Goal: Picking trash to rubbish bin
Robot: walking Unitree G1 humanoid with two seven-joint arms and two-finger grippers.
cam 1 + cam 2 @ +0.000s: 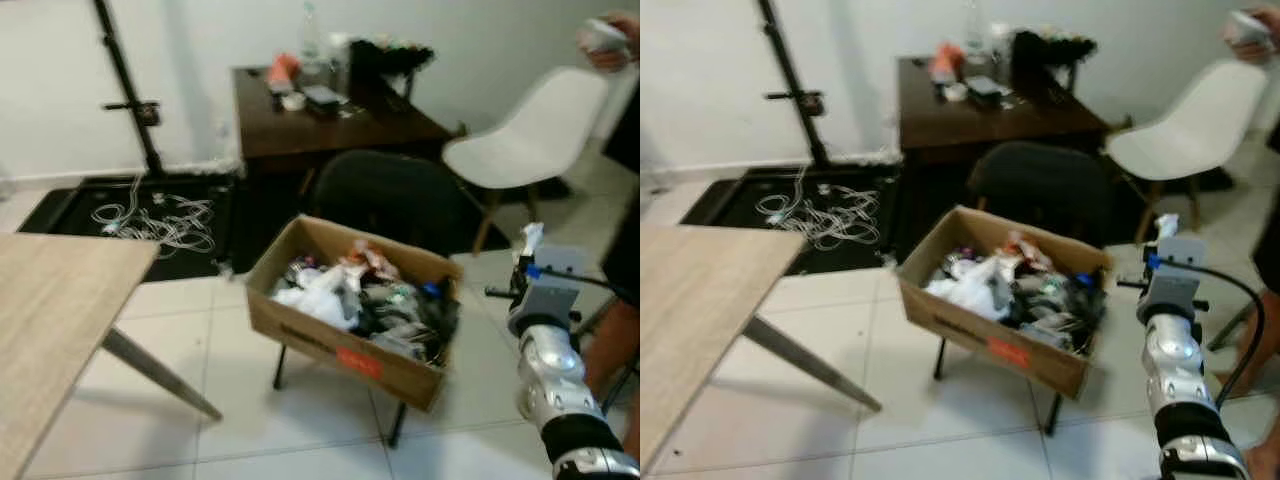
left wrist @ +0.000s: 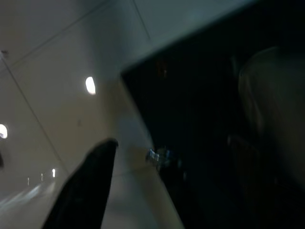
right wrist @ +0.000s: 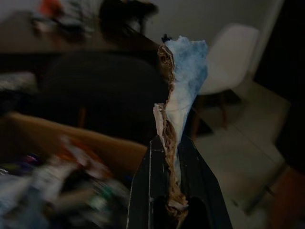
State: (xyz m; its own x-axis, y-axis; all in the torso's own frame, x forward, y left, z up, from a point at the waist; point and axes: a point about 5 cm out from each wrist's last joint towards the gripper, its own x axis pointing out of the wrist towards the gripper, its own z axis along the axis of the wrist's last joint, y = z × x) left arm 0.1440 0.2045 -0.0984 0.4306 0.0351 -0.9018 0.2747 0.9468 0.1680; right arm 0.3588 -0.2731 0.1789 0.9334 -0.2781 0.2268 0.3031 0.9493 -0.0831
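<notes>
My right tool (image 3: 172, 143) is raised just beside the right end of the cardboard box (image 1: 330, 345), its two black fingers closed on a crumpled piece of white paper trash (image 3: 183, 90) that sticks up between them. The box, full of rubbish, sits on a dark chair over white tiles. I cannot tell whether my left tool (image 2: 83, 191) is parted or closed.
</notes>
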